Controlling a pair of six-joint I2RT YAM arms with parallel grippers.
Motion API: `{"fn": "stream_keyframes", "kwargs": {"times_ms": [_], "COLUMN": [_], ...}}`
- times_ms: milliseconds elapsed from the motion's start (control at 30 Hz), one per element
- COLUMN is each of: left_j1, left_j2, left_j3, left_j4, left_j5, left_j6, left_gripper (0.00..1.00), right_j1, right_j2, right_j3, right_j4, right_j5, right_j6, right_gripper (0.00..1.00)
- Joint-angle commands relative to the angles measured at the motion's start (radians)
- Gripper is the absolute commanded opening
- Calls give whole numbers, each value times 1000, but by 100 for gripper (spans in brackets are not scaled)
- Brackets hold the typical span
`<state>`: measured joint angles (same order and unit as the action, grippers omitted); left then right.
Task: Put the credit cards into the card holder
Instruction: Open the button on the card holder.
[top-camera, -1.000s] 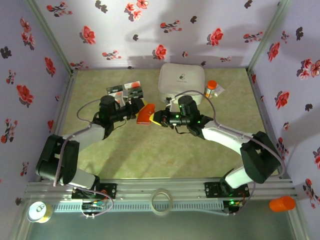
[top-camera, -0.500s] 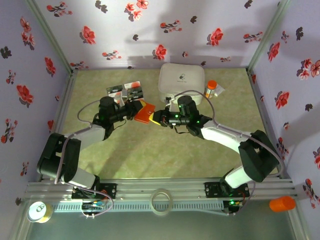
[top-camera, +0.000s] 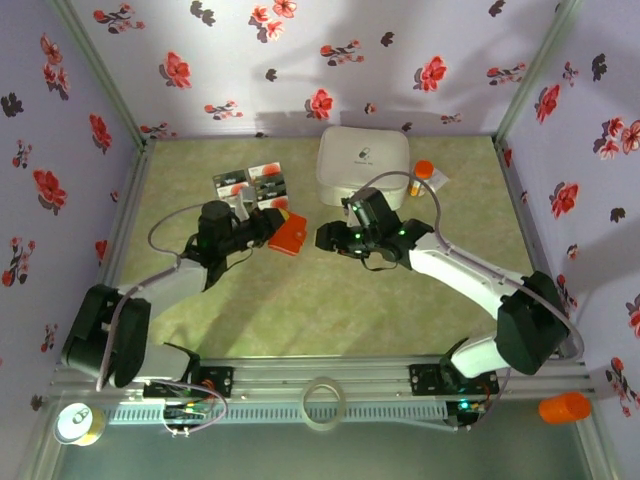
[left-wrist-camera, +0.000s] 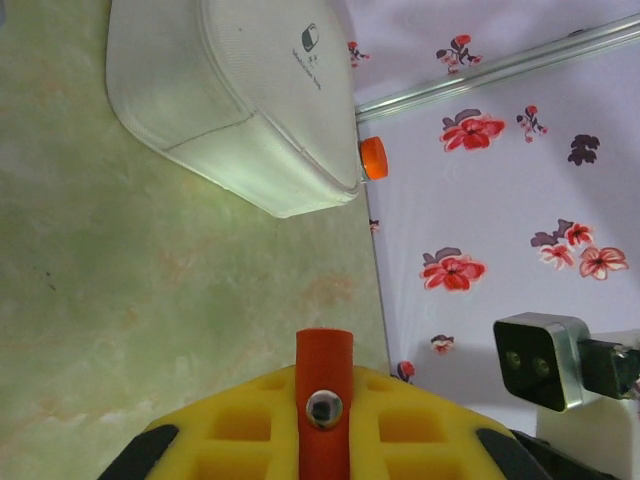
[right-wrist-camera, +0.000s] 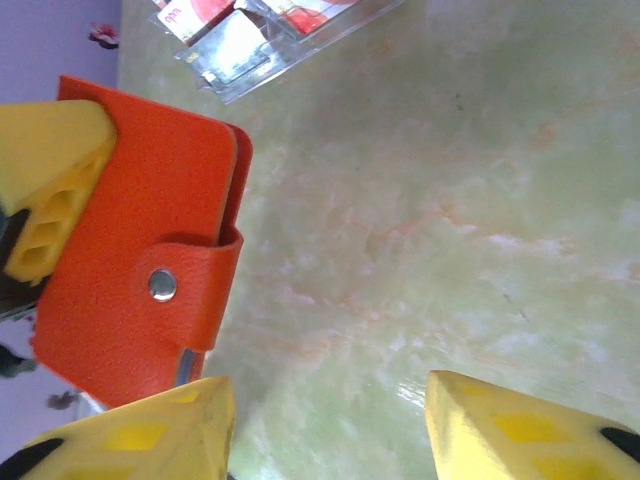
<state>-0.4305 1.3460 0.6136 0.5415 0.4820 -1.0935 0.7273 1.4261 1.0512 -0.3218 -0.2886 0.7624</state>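
The shut orange card holder (top-camera: 291, 234) is clamped at one edge by the left gripper (top-camera: 272, 228). The right gripper (top-camera: 325, 238) is held just beside it, jaws apart. The credit cards (top-camera: 252, 182) are laid farther back.

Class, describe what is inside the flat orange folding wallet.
The flat orange folding wallet is folded shut, its snap strap wrapped over the edge, and it is pinched by the left gripper. Its pockets and any contents are covered.
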Motion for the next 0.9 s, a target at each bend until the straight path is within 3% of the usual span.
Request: {"fn": "stream_keyframes", "kwargs": {"times_ms": [0, 333, 633, 700, 867], "left_j1": [-30, -74, -93, -97, -103], "left_j2": [-41, -29, -17, -19, -28], "left_j3": [8, 33, 53, 52, 54], "left_j4": [-68, -79, -79, -78, -87], "left_j5": [-116, -173, -189, -194, -209], "left_j6": [58, 55, 40, 38, 40], "left_gripper": [0, 0, 0, 0, 0], "right_j1": [35, 90, 111, 114, 117], "right_j2": [9, 96, 221, 242, 268], "right_j3": [69, 176, 217, 217, 151], "right_j4": [-86, -68, -12, -17, 3], "right_j5": [131, 170, 180, 208, 249], "right_j6": [-49, -48, -27, -24, 6], "right_gripper": [58, 67, 66, 64, 45]}}
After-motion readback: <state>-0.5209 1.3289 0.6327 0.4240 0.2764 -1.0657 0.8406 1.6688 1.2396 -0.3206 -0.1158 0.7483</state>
